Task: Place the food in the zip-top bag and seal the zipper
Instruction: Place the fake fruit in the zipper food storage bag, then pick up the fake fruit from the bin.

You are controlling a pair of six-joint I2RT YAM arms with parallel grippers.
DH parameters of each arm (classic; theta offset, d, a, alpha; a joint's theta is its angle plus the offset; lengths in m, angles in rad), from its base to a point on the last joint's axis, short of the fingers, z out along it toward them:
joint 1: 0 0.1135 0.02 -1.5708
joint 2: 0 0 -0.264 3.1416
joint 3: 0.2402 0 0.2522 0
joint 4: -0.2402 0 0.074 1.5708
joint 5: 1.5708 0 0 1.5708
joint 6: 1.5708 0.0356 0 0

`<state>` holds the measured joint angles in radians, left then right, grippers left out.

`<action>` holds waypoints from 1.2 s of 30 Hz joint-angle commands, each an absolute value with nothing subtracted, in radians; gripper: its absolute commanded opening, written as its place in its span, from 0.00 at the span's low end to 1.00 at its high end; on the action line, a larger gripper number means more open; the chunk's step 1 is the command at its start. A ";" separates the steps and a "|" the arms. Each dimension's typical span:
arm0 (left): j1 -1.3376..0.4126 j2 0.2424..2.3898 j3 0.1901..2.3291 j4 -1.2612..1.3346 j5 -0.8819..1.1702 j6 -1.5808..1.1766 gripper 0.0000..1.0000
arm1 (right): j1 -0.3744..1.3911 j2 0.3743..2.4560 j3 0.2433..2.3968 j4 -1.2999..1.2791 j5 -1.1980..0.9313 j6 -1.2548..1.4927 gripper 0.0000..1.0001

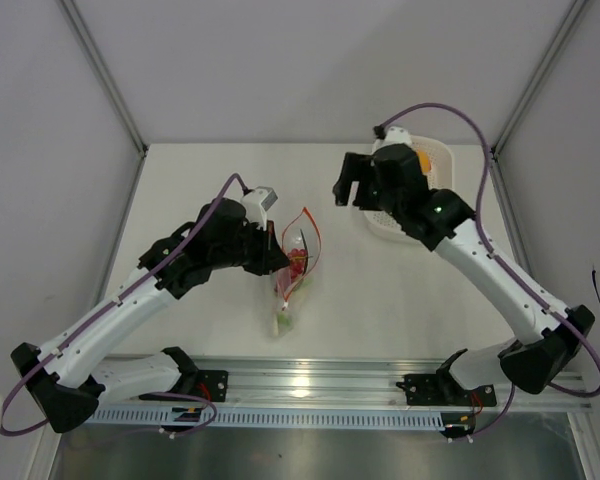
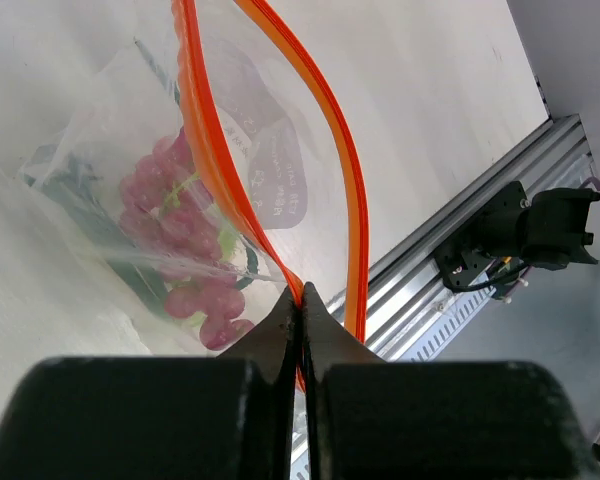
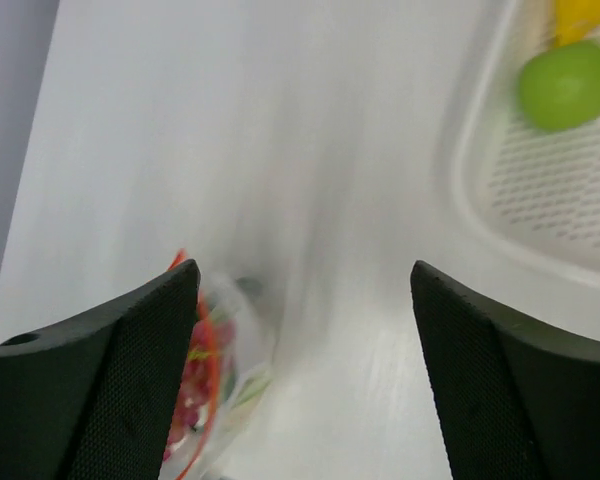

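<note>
Left hand [image 2: 300, 300] clamped on one side of the zipper [image 2: 342, 150]; zip-top bag [image 1: 296, 268] held up over the bench [image 1: 200, 180], mouth open, red bits [image 2: 180, 230] inside. Right hand [image 3: 302, 275] apart, empty, beside the basket [image 3: 458, 190], where green apple [image 3: 565, 85] and yellow piece [image 3: 580, 15] await bagging; sealing not done.

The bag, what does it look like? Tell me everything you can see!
The bag is small, clear and crinkly, like thin plastic, with a dark printed patch on one side. It hangs over the white table. Its red-orange zipper runs along the mouth, which gapes open in a loop. The left gripper is shut on one side of the zipper. Inside are red bits, green stalks and, at the near end, a pale leafy piece.
</note>
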<state>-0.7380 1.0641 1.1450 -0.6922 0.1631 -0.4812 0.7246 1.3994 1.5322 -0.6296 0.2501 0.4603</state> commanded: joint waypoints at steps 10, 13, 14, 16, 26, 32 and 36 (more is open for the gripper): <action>-0.733 1.054 1.144 -0.631 0.199 -0.492 0.01 | 0.273 1.544 1.494 -0.474 0.150 0.347 0.99; -0.733 1.055 1.141 -0.630 0.203 -0.494 0.01 | 0.204 1.653 1.497 -0.420 0.080 0.350 0.99; -0.733 1.054 1.140 -0.629 0.204 -0.495 0.00 | 0.193 1.682 1.502 -0.410 0.069 0.348 0.99; -0.733 1.054 1.135 -0.629 0.207 -0.497 0.01 | 0.167 1.771 1.525 -0.385 0.057 0.344 1.00; -0.733 1.081 1.134 -0.612 0.225 -0.500 0.01 | 0.115 2.009 1.571 -0.290 -0.020 0.353 1.00; -0.733 1.100 1.134 -0.600 0.233 -0.502 0.01 | 0.114 2.060 1.588 -0.212 -0.075 0.334 0.99; -0.733 1.104 1.134 -0.601 0.232 -0.499 0.01 | 0.114 2.101 1.620 -0.192 -0.090 0.319 0.99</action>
